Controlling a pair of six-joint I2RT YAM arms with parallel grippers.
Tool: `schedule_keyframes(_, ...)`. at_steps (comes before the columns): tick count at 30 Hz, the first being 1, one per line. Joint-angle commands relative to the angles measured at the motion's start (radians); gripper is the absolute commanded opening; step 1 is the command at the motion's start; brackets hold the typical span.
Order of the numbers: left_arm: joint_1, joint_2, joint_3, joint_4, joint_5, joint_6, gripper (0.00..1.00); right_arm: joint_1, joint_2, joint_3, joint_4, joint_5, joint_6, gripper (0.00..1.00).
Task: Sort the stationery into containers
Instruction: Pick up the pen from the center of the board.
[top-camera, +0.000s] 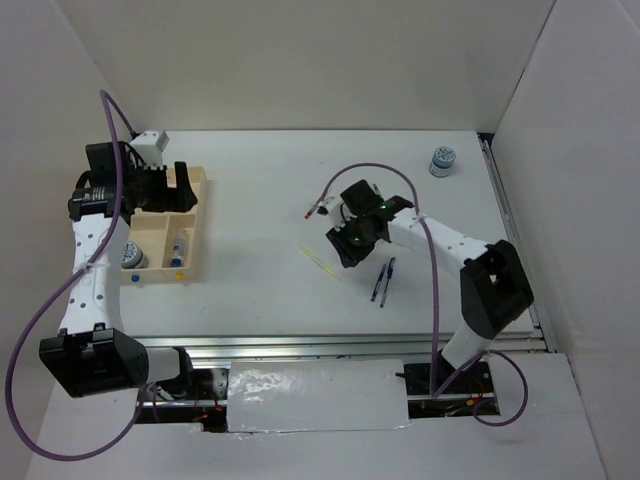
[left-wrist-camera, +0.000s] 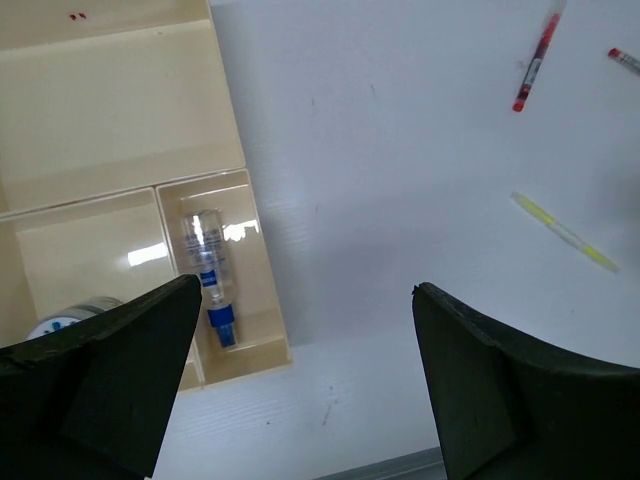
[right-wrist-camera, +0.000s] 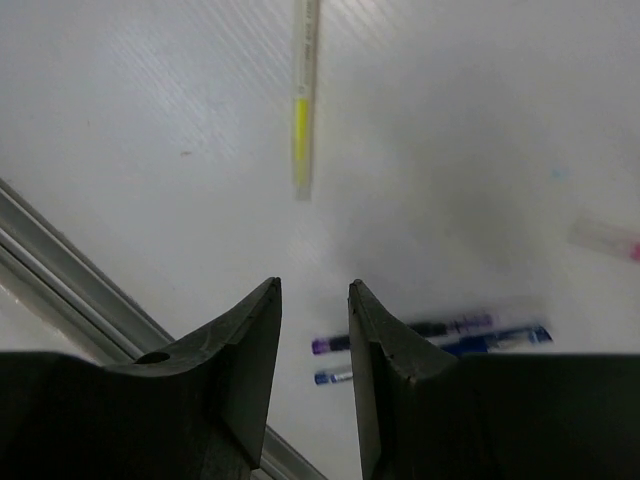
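- Jaws: left gripper (left-wrist-camera: 308, 290) gapes wide, empty; right gripper (right-wrist-camera: 313, 290) is almost together (a narrow gap), holding nothing.
- Two thin dark blue pens (top-camera: 383, 280) lie side by side, near a slim yellow pen (top-camera: 320, 262).
- A tiny clear blue-capped bottle (left-wrist-camera: 208, 270) lies in a near compartment of the shallow light-wood tray (left-wrist-camera: 226, 100).
- Farthest: a round blue-and-white patterned roll (top-camera: 442, 160).

lab: white-walled test table (top-camera: 270, 180)

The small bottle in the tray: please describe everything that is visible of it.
The bottle is small and clear, plastic as it looks, with a blue band and a blue cap. It lies on its side, alone in a narrow corner compartment of the light-wood tray, cap toward the tray's end wall. Only the tray touches it.
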Motion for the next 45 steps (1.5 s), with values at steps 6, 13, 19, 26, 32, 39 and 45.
schedule_keyframes(6,0.007,-0.097,-0.087,0.114,0.091,-0.146,0.99,0.116,0.233,0.111,0.123,0.097,0.094,0.38)
schedule_keyframes(13,0.004,-0.100,-0.107,0.099,0.083,-0.124,0.99,0.143,0.353,0.186,0.124,0.137,0.117,0.36)
schedule_keyframes(19,0.010,-0.114,-0.144,0.111,0.071,-0.117,0.99,0.182,0.403,0.201,0.126,0.154,0.120,0.36)
schedule_keyframes(26,0.031,-0.115,-0.149,0.104,0.137,-0.021,0.99,0.193,0.463,0.223,0.115,0.177,0.106,0.22)
schedule_keyframes(32,0.036,-0.167,-0.181,0.061,0.357,0.334,0.97,0.173,0.407,0.247,0.035,0.082,0.059,0.01)
schedule_keyframes(39,-0.268,-0.434,-0.379,0.139,0.268,0.837,0.83,0.117,0.222,0.353,-0.216,-0.297,-0.024,0.00)
schedule_keyframes(45,-0.568,-0.485,-0.431,0.196,0.220,0.931,0.73,0.096,0.213,0.362,-0.359,-0.574,-0.075,0.00)
